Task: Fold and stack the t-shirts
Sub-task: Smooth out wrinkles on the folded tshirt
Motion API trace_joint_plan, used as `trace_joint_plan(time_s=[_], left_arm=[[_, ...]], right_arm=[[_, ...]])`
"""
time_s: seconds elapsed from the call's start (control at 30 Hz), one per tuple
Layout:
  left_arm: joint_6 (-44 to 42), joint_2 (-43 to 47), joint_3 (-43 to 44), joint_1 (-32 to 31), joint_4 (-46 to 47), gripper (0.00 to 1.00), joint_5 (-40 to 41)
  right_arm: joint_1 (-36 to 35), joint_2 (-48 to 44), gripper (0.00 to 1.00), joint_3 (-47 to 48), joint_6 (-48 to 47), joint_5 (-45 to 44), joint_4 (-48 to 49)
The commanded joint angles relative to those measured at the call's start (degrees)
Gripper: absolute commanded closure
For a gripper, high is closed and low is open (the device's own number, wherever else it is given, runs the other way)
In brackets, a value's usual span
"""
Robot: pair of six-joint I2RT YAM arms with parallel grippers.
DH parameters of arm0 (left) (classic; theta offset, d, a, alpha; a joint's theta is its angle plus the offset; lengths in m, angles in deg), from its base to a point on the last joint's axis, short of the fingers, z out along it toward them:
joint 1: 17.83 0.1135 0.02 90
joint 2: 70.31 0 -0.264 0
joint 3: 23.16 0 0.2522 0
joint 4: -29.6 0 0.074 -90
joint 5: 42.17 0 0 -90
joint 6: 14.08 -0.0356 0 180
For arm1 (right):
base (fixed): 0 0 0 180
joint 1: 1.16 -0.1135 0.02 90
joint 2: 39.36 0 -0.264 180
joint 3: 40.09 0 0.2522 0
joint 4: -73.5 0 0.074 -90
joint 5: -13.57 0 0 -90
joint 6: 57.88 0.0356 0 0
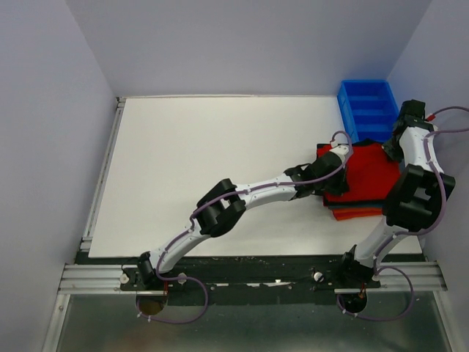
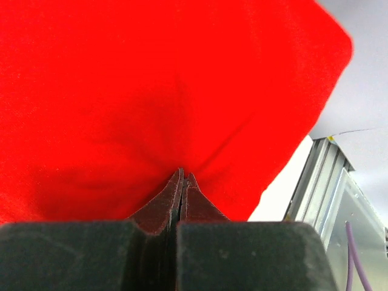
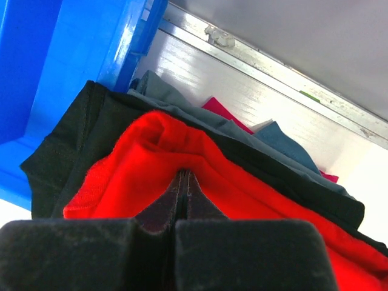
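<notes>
My left pincer (image 2: 183,177) was clenched on a pucker of the red shirt (image 2: 151,91), and my right pincer (image 3: 183,176) was clenched on its rolled edge. The red shirt sat on top of the stack (image 1: 357,211) at the right of the top view, over a black shirt (image 3: 73,139), just below the bin (image 1: 368,106) on the table (image 1: 220,161). I judged this the placing step. Next, both pincers should release together and lift straight off without dragging the fold.
</notes>
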State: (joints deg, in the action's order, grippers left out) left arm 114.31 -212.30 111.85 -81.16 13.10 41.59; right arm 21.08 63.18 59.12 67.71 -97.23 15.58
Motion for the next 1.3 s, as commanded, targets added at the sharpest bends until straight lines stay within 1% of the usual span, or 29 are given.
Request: trace_joint_plan(time_s=[0.0, 0.1, 0.23, 0.3, 0.33, 0.37, 0.4, 0.43, 0.5, 0.53, 0.57, 0.6, 0.63, 0.67, 0.73, 0.77, 0.8, 0.87, 0.97, 1.03, 1.1, 1.17, 1.27], left_arm=[[-1.38, 1.63, 1.52, -0.3, -1.56, 1.0, -0.79], [-3.67, 4.7, 1.97, -0.3, -2.71, 1.0, 0.79], [-5.43, 10.67, -1.44, -0.21, -2.53, 1.0, 2.37], [-6.05, 14.18, -4.86, 0.05, -2.27, 1.0, 3.68], [-6.13, 16.11, -7.32, 0.4, -2.09, 1.0, 5.08], [-6.05, 18.57, -9.78, 0.84, -1.92, 1.0, 5.79], [-5.79, 21.12, -12.94, 1.54, -1.57, 1.0, 7.71], [-5.35, 23.49, -16.45, 2.41, -1.22, 1.0, 8.34], [-4.56, 29.2, -24.44, 4.69, 0.8, 0.99, 9.14], [-4.03, 32.71, -28.66, 6.01, 2.29, 0.97, 9.92], [-3.85, 36.31, -33.92, 7.24, 4.13, 0.94, 10.71], [-3.85, 39.39, -38.94, 8.91, 5.72, 0.92, 10.98], [-4.2, 42.91, -42.9, 10.32, 7.12, 0.86, 11.68], [-4.99, 45.64, -46.68, 12.07, 7.31, 0.77, 12.91], [-6.74, 51.26, -51.79, 15.33, 5.39, 0.35, 15.8], [-7.36, 53.38, -53.38, 17.0, 3.9, 0.24, 17.47], [-8.06, 55.84, -55.23, 18.23, 2.84, 0.15, 19.32], [-9.91, 60.14, -59.36, 20.34, 0.9, 0.02, 22.92], [-11.32, 65.6, -64.99, 22.46, 0.81, 0.01, 26.27], [-10.89, 67.89, -67.71, 23.07, 0.37, 0.01, 28.81], [-10.1, 69.92, -71.57, 23.08, 1.86, 0.01, 31.28], [-8.87, 71.15, -75.88, 23.25, 4.83, 0.01, 33.74], [-7.99, 71.94, -82.12, 23.34, 9.5, 0.01, 33.58]], right_arm=[[0.35, 1.35, 0.99, -0.81, 1.84, 0.24, -0.22], [0.35, -1.19, 0.99, 0.15, 0.45, -0.82, -0.74], [-0.09, -7.51, 0.99, 3.05, -3.94, -0.13, -1.63], [-0.53, -11.99, 0.99, 1.49, -6.84, 4.6, 0.64], [-0.88, -14.89, 0.99, -0.61, -8.94, 8.8, 3.01], [-1.14, -18.05, 0.97, -3.59, -10.01, 12.76, 6.07], [-1.41, -20.86, 0.91, -6.58, -11.24, 17.85, 9.59], [-1.76, -24.2, 0.79, -10.09, -11.86, 23.2, 12.58], [-3.6, -30.7, 0.49, -15.47, -12.13, 28.51, 17.86], [-5.43, -32.91, 0.28, -17.14, -12.48, 29.23, 19.19], [-7.28, -34.59, 0.16, -17.85, -12.74, 29.32, 19.46], [-9.56, -35.99, 0.07, -18.3, -12.92, 29.32, 19.46], [-11.76, -37.05, 0.0, -18.56, -12.92, 30.02, 19.46], [-13.43, -37.85, 0.0, -18.74, -12.48, 31.77, 19.55], [-18.09, -38.9, 0.0, -19.09, -11.86, 33.8, 20.16], [-21.24, -39.52, 0.0, -19.53, -12.04, 33.46, 20.78], [-24.67, -40.05, 0.0, -20.23, -12.3, 32.5, 21.48], [-29.34, -40.84, 0.0, -22.42, -12.48, 31.61, 24.19], [-34.44, -41.54, 0.0, -27.34, -13.44, 33.01, 30.52], [-37.08, -40.93, 0.0, -30.76, -14.58, 33.36, 34.65], [-39.37, -40.14, 0.0, -34.1, -14.94, 33.02, 38.17], [-41.82, -39.88, 0.0, -37.53, -14.07, 30.83, 42.83], [-46.48, -42.06, 0.0, -46.13, -12.83, 26.01, 53.62]])
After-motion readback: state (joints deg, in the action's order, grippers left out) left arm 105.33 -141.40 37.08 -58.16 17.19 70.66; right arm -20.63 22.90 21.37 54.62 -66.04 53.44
